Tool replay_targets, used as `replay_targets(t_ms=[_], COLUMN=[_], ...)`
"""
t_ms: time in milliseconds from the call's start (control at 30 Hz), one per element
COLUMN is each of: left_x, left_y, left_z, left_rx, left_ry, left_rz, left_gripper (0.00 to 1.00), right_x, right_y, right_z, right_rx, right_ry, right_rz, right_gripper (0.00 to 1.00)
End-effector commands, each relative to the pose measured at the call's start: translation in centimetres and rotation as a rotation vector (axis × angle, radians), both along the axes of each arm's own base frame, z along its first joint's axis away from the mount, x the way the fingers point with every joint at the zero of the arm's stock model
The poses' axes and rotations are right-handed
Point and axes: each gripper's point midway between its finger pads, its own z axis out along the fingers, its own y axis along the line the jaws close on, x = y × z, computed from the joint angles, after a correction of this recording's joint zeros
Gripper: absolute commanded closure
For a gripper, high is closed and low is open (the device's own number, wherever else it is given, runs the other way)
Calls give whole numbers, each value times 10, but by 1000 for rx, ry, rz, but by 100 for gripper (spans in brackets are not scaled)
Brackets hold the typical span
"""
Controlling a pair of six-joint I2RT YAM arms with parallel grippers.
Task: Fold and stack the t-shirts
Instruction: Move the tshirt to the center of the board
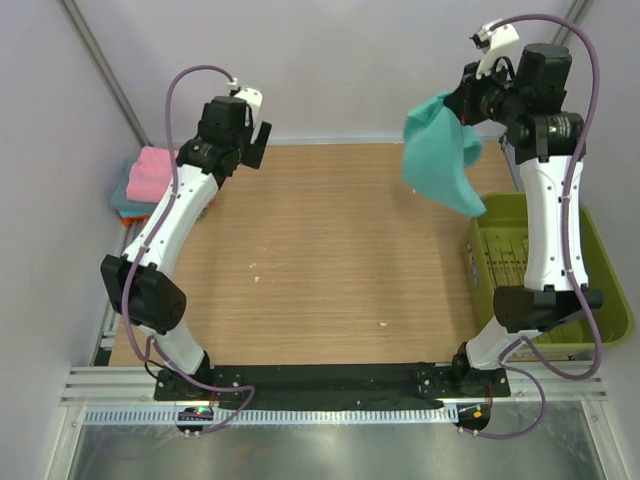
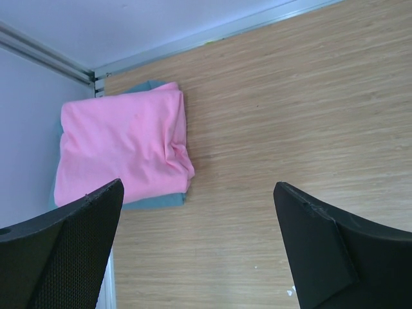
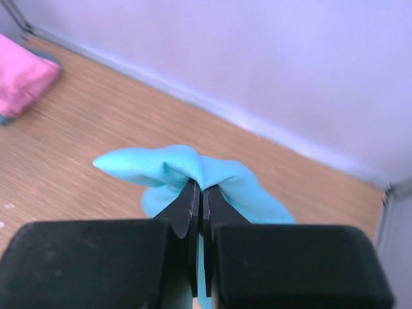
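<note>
A teal-green t-shirt (image 1: 443,160) hangs bunched in the air above the table's back right. My right gripper (image 1: 460,102) is shut on its top edge; in the right wrist view the cloth (image 3: 193,170) is pinched between the closed fingers of the gripper (image 3: 201,187). A folded pink t-shirt (image 1: 152,172) lies on a folded teal one (image 1: 124,192) at the back left corner, also seen as pink t-shirt (image 2: 122,148) over teal t-shirt (image 2: 154,201). My left gripper (image 1: 258,140) hovers open beside that stack, its fingertips (image 2: 96,206) wide apart, nothing between them.
An olive-green plastic basket (image 1: 600,270) stands at the right edge, behind the right arm. The wooden table (image 1: 320,260) carries a few small white specks. Walls close the back and left sides.
</note>
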Motion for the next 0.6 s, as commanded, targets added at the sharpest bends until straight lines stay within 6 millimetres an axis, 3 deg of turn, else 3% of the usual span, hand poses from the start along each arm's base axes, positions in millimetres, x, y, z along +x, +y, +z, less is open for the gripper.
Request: replay_targets(t_ms=[0, 133, 167, 233, 267, 333, 433, 467, 533, 567], left_x=[-17, -24, -25, -27, -26, -29, -33, -36, -41, -45], left_y=[8, 10, 10, 12, 12, 11, 7, 6, -6, 2], left_z=[15, 12, 12, 12, 11, 11, 4, -1, -13, -22], left_rx=[-15, -15, -16, -14, -12, -17, -40, -48, -125, -173], left_ry=[-29, -15, -14, -11, -9, -4, 22, 50, 109, 155], left_rz=[27, 36, 37, 40, 40, 32, 11, -3, -63, -40], left_gripper=[0, 0, 0, 0, 0, 0, 0, 0, 0, 1], right_x=[-28, -15, -10, 12, 16, 22, 4, -5, -24, -37], right_y=[38, 46, 45, 37, 35, 28, 27, 31, 47, 63], right_z=[112, 112, 102, 49, 31, -34, -72, -105, -125, -143], right_rx=[116, 206, 205, 174, 159, 140, 151, 154, 122, 96], right_ry=[-345, -314, -289, -155, -108, 50, 147, 233, 277, 315], right_rz=[111, 121, 108, 53, 37, -16, -41, -25, 85, 190], right_gripper=[99, 96, 83, 39, 32, 24, 20, 20, 20, 20])
